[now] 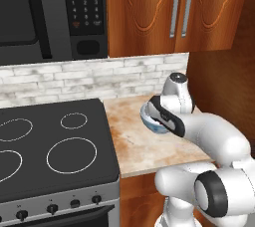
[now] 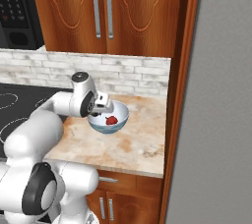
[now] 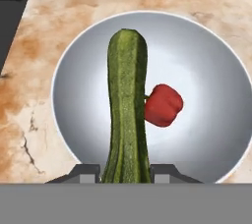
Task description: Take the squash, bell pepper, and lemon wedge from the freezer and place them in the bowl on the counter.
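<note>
In the hand view my gripper (image 3: 126, 173) is shut on the squash (image 3: 127, 105), a dark green elongated vegetable that hangs straight over the bowl (image 3: 211, 70). The red bell pepper (image 3: 163, 105) lies inside the bowl, just right of the squash. From the right base view the bowl (image 2: 110, 127) stands on the counter (image 2: 133, 144) with the bell pepper (image 2: 111, 120) in it, and my hand hovers at its left rim. The arm partly hides the bowl (image 1: 149, 124) in the left base view. The grey freezer (image 2: 221, 120) stands at the right. The lemon wedge is out of view.
A black stovetop (image 1: 50, 146) borders the counter on the left, with a microwave (image 1: 50, 12) above it. Wooden wall cabinets (image 2: 103, 12) hang over a pale brick backsplash (image 2: 128, 73). A tall wooden panel (image 2: 179, 95) separates the counter from the freezer.
</note>
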